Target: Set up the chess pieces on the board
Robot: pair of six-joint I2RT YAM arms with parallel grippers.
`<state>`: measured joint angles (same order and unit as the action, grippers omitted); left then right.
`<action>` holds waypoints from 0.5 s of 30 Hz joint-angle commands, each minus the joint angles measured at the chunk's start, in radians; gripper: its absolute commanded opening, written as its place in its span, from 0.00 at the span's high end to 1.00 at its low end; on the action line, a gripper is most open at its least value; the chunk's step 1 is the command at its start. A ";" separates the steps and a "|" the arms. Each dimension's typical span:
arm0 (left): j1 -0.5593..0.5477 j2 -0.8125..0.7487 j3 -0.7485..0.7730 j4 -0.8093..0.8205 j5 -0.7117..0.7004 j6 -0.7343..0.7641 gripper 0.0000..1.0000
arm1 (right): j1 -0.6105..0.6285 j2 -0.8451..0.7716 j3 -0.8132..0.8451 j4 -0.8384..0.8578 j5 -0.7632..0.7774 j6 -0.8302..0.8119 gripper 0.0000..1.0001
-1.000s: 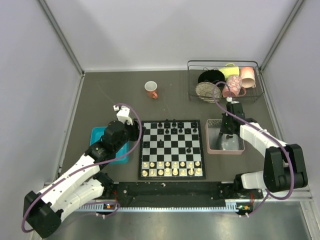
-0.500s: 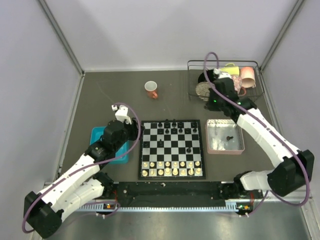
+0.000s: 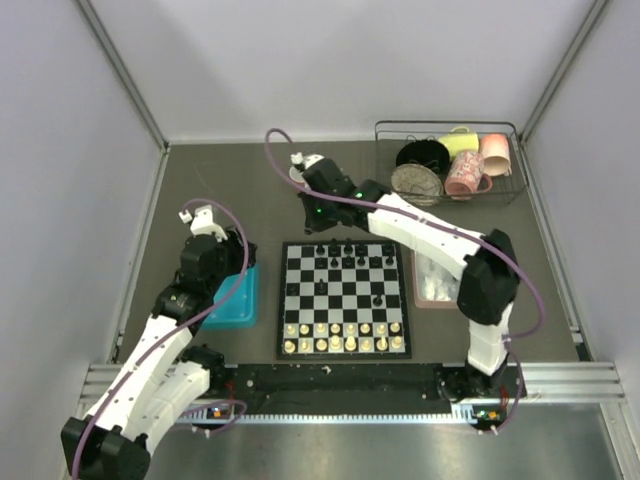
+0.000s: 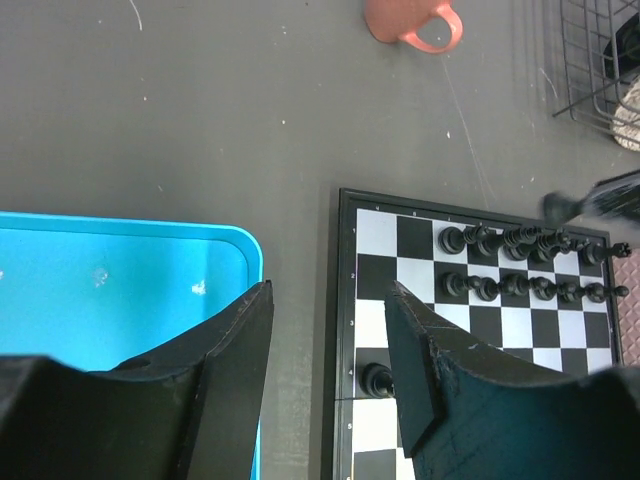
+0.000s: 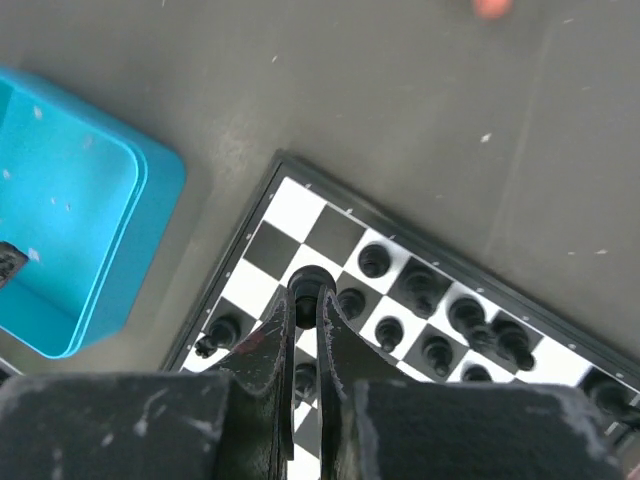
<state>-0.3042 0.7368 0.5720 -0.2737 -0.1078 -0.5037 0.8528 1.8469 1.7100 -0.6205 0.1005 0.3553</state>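
The board (image 3: 335,300) lies mid-table, with black chess pieces (image 3: 345,250) in its two far rows and cream pieces in the near rows. Two lone black pieces stand mid-board, one (image 3: 377,299) right of centre and one (image 4: 377,378) on the left edge column. My right gripper (image 3: 318,222) is shut on a black piece (image 5: 308,285), held above the board's (image 5: 330,235) far left corner squares. My left gripper (image 3: 240,262) is open and empty, between the teal tray and the board's (image 4: 415,235) left edge, as its wrist view (image 4: 325,340) shows.
A teal tray (image 3: 235,300) lies left of the board and shows in the right wrist view (image 5: 70,230). A pink tray (image 3: 440,285) lies right of it, partly under my right arm. A wire basket (image 3: 450,160) of cups stands far right. An orange cup (image 4: 410,22) stands beyond the board.
My right arm lifted from the pink tray and swung left to the board's far left corner with a black piece. My left arm drew back left from the board's edge.
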 commanded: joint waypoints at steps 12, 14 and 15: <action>0.037 -0.062 -0.035 0.013 0.040 -0.013 0.43 | 0.097 0.170 0.063 -0.031 -0.008 -0.022 1.00; 0.037 -0.070 -0.040 0.018 0.043 -0.013 0.43 | 0.100 0.184 0.059 -0.033 -0.013 -0.024 1.00; 0.037 -0.070 -0.041 0.019 0.043 -0.013 0.43 | 0.100 0.190 0.059 -0.031 -0.022 -0.024 1.00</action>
<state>-0.2733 0.6903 0.5449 -0.3000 -0.0826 -0.5152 0.9443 2.0098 1.7557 -0.6609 0.0845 0.3401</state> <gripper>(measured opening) 0.570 0.033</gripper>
